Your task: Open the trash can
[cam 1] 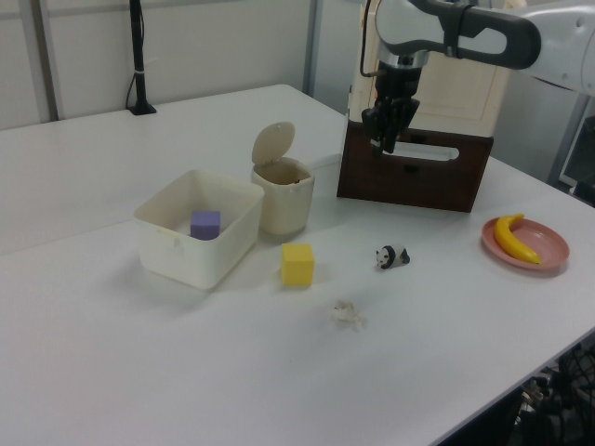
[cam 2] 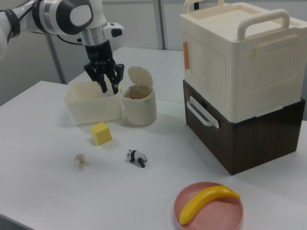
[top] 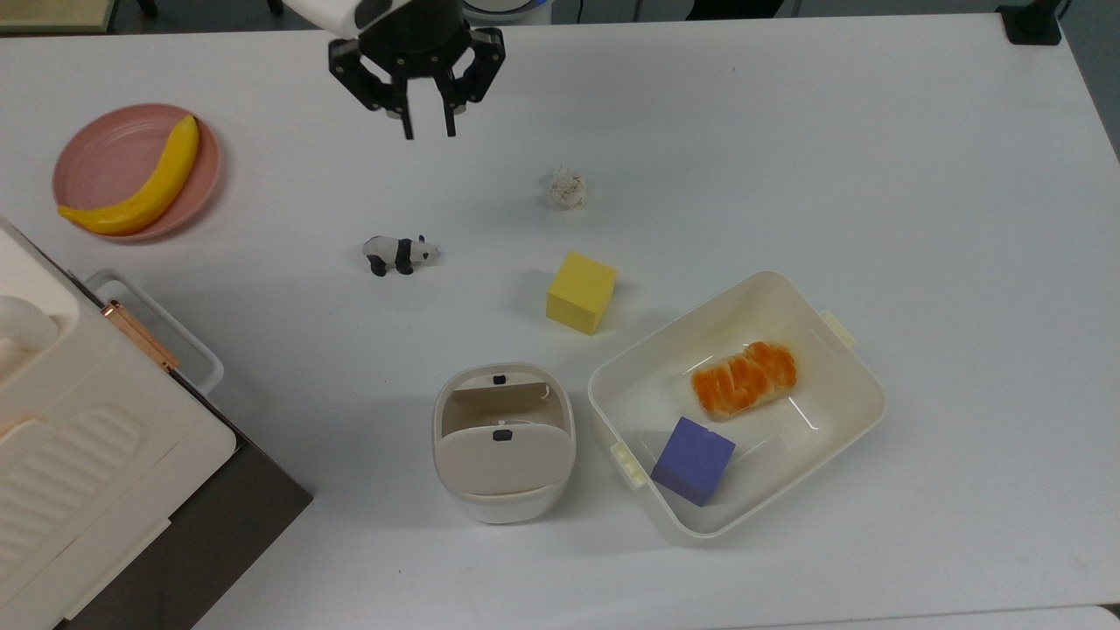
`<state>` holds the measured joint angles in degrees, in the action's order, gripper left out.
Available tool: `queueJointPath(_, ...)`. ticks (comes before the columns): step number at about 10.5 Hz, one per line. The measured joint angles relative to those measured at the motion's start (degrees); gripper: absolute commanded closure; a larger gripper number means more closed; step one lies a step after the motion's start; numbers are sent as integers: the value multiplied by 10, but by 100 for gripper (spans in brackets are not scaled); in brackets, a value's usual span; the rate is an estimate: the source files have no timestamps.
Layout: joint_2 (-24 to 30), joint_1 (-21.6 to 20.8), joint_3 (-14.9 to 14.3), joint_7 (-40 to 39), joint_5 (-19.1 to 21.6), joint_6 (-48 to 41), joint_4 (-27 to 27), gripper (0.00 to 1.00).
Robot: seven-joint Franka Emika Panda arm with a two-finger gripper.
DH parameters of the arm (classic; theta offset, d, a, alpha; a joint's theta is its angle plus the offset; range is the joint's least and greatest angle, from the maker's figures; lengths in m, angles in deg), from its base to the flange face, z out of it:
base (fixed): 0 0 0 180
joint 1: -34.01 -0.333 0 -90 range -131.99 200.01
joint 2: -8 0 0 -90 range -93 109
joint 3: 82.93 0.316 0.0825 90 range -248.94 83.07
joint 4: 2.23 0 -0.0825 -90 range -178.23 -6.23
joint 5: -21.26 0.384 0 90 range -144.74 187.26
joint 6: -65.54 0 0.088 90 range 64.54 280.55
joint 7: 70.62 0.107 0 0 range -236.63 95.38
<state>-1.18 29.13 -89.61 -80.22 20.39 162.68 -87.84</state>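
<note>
The trash can (top: pixel 503 442) stands on the table (top: pixel 875 157) with its lid (cam 2: pixel 139 76) flipped up, close beside the tub (top: pixel 739 398). Well apart, my gripper (top: pixel 428 131) hangs high, fingers slightly apart, holding nothing.

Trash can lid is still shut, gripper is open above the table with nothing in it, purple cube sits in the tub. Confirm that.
Not quite: the trash can is open, its lid standing up in the left view. The rest holds: the gripper is open and empty above the table, and the purple cube sits in the tub.
</note>
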Motion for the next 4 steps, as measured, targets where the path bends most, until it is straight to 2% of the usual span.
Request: queueJointPath(4, 2, 4, 0, 2, -9, -5, -4, 0)
